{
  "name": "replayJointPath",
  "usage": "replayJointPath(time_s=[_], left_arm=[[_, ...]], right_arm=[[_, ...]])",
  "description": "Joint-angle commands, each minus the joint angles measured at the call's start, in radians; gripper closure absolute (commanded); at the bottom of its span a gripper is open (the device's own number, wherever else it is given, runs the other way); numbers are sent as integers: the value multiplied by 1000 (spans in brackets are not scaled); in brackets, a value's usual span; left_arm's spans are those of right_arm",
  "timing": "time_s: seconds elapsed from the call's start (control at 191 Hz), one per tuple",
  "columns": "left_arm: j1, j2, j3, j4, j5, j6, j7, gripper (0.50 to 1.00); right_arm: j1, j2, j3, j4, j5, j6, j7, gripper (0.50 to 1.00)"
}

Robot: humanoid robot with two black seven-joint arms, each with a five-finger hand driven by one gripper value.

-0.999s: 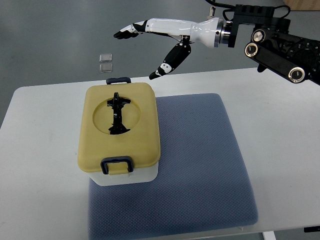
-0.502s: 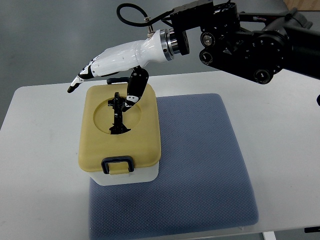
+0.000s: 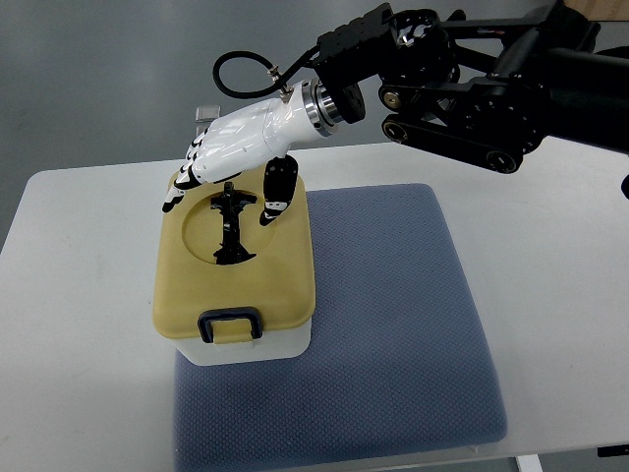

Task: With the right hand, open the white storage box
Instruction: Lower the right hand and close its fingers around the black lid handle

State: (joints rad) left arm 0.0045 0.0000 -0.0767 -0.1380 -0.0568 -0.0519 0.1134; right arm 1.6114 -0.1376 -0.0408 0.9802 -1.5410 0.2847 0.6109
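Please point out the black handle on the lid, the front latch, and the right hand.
black handle (image 3: 231, 228), top view, on its middle bar.
front latch (image 3: 231, 324), top view, on its dark loop.
right hand (image 3: 236, 147), top view, on the white back.

lab: bare white table (image 3: 550, 246), grey floor (image 3: 88, 79)

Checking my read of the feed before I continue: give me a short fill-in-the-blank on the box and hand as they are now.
1. The right hand is over the far end of the box's ____ lid.
2. The lid is ____ on the white storage box.
3. The box stands partly on a blue ____.
4. The latch at the near edge is ____ in colour.

Answers: yellow; closed; mat; black
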Motion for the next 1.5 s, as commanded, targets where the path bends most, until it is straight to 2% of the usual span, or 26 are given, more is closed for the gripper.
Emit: replayJointPath(time_s=[0.0, 0.126, 0.319, 0.445, 0.831, 0.936, 1.208, 1.313, 1.496], left_arm=[[0, 0, 0, 0, 0, 0, 0, 500], [0, 0, 0, 0, 0, 0, 0, 500], [0, 0, 0, 0, 0, 0, 0, 500], [0, 0, 0, 0, 0, 0, 0, 500], [0, 0, 0, 0, 0, 0, 0, 500], [0, 0, 0, 0, 0, 0, 0, 500], [0, 0, 0, 0, 0, 0, 0, 500], [0, 0, 0, 0, 0, 1, 0, 500], [0, 0, 0, 0, 0, 0, 0, 500]], right_arm=[[-7, 3, -2, 1, -1, -1, 0, 650], [-16, 4, -4, 0, -8, -12, 0, 705], [-18, 4, -28, 0, -13, -30, 0, 746], [-19, 4, -30, 0, -13, -33, 0, 818], [-16, 4, -28, 0, -11, -32, 0, 842], [-16, 4, -30, 0, -11, -32, 0, 879], [-18, 6, -28, 1, -5, -29, 0, 926], [-18, 6, -28, 3, -5, -27, 0, 1000], [-11, 7, -28, 2, -2, -24, 0, 1000]])
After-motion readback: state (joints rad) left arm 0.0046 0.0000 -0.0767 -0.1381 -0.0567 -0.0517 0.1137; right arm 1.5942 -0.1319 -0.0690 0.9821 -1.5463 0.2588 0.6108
